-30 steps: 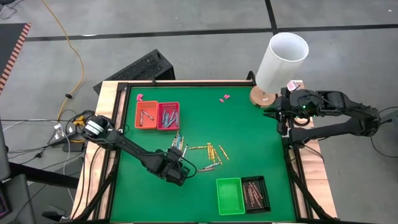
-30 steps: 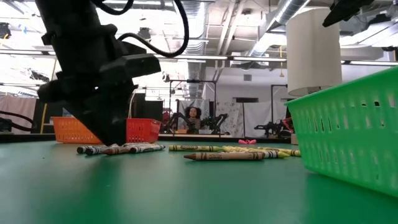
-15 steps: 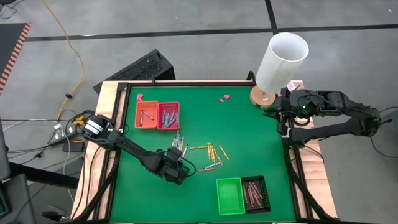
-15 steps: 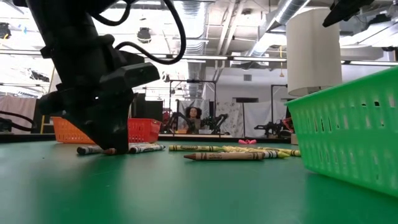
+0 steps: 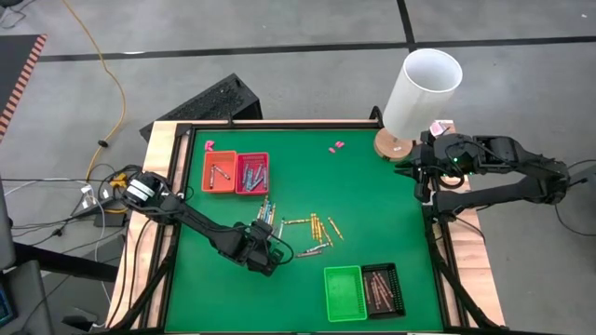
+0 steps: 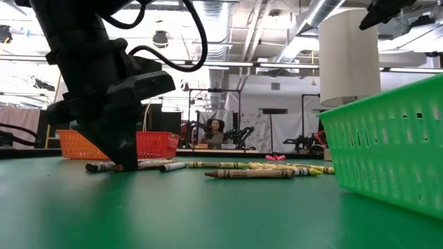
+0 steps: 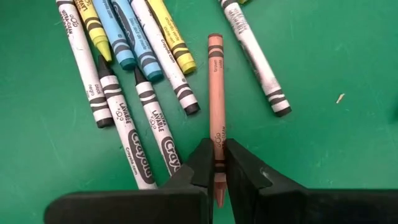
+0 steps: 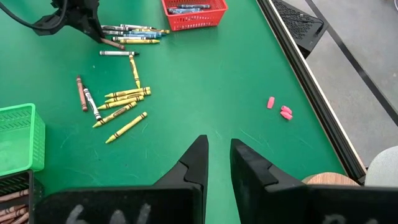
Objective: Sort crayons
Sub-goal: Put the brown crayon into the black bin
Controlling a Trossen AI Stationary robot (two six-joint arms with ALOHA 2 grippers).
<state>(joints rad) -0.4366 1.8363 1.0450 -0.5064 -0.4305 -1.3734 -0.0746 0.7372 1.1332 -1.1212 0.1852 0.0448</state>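
I'm watching my left gripper (image 7: 216, 163) pinching down on a brown-red crayon (image 7: 216, 112) at the edge of the loose crayons (image 5: 296, 226); a second ago its fingers were standing apart over them. In the low view a grey crayon (image 6: 174, 166) is lying a little farther out from the gripper than it was.

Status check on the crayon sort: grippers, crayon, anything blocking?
Left gripper shut on brown crayon, down on the mat. Right gripper idle at the table's right edge, holding nothing. Grey and blue crayons lie close beside the pick; nothing on top.
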